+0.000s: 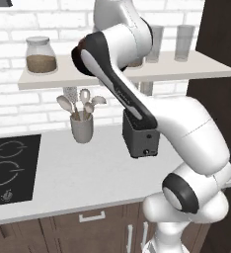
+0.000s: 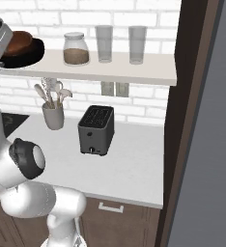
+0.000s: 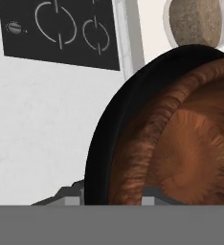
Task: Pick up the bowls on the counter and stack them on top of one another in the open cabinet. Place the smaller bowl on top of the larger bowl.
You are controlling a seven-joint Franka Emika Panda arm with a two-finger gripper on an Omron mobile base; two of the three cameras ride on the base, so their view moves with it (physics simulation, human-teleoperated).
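Ahead of me a dark toaster [image 2: 96, 130] stands upright near a grey utensil cup [image 2: 53, 116] full of spoons. Above, the pale wall shelf [image 2: 148, 70] carries a grain jar [image 2: 76, 48] beside two clear glasses [image 2: 104, 43]. A black cooktop [image 1: 11, 168] lies off left.

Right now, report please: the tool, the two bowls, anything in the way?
Tool above the shelf, state unclear. Smaller bowl sits inside larger bowl at that shelf. Jar close beside the bowls.

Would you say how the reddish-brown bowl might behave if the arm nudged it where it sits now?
The reddish-brown bowl looks rigid and rounded, nested inside the black bowl at the wall shelf, so a nudge would probably slide or rock it within that bowl. The black bowl's glossy surface suggests little friction.
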